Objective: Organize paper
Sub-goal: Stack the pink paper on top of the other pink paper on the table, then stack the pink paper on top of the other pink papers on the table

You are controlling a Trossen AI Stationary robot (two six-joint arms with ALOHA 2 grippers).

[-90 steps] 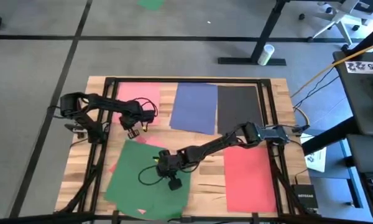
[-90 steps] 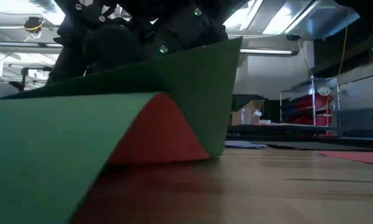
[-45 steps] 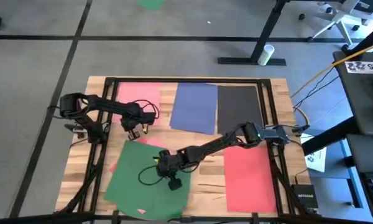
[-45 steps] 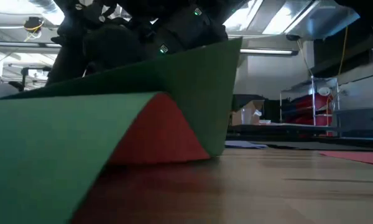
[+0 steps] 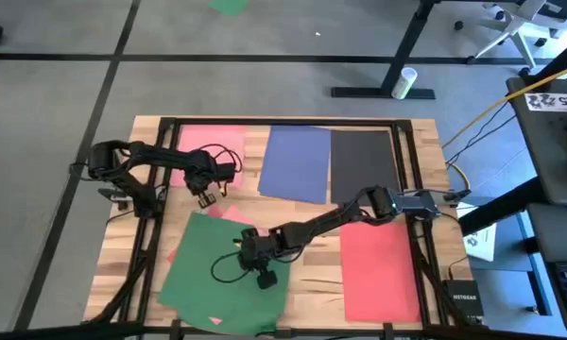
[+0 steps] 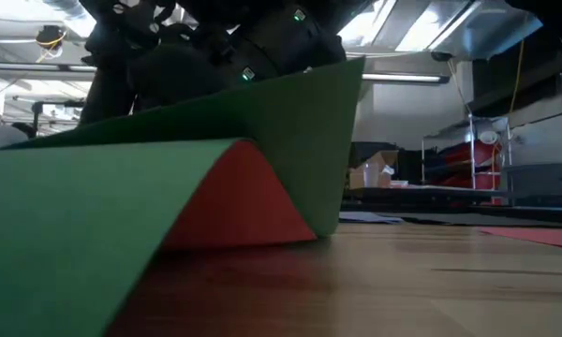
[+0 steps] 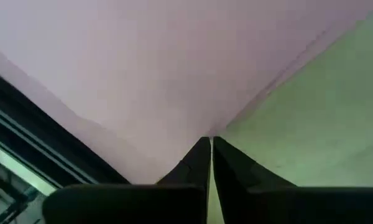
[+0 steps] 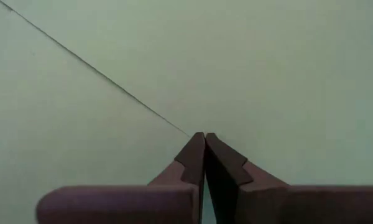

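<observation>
A green paper sheet [image 5: 217,274] lies at the near left, over a red-pink sheet [image 5: 232,215]. In the low view the green sheet [image 6: 94,215] arches up off the wood, with the red one [image 6: 239,211] under it. My right gripper [image 5: 250,247] is shut on top of the green sheet [image 8: 112,62]. My left gripper [image 5: 205,195] is shut at the green sheet's far corner, where pink paper [image 7: 143,62] meets green [image 7: 323,124]. A pink sheet [image 5: 208,146], a blue one [image 5: 296,162], a black one [image 5: 362,165] and a red one [image 5: 378,269] lie flat. My left gripper's shut fingertips [image 7: 202,149] stand at the line where the green sheet overlaps the pink paper, coming from above. I cannot tell whether they touch the paper. My right gripper has its shut fingertips [image 8: 196,146] down on the green sheet's upper face [image 8: 199,118], near its middle, from above. A thin straight line [image 8: 99,68] crosses the green beside them. The sheet bows up off the table toward the near edge.
A dark frame [image 5: 406,170] runs around the wooden table top [image 5: 312,283]. Bare wood shows between the green and red sheets. A white printed sheet [image 5: 480,241] and a small black box [image 5: 461,300] sit at the right edge.
My left gripper has shifted a little toward the table's far edge and stays shut. The green sheet keeps its arched shape, and my right gripper has kept still on it.
</observation>
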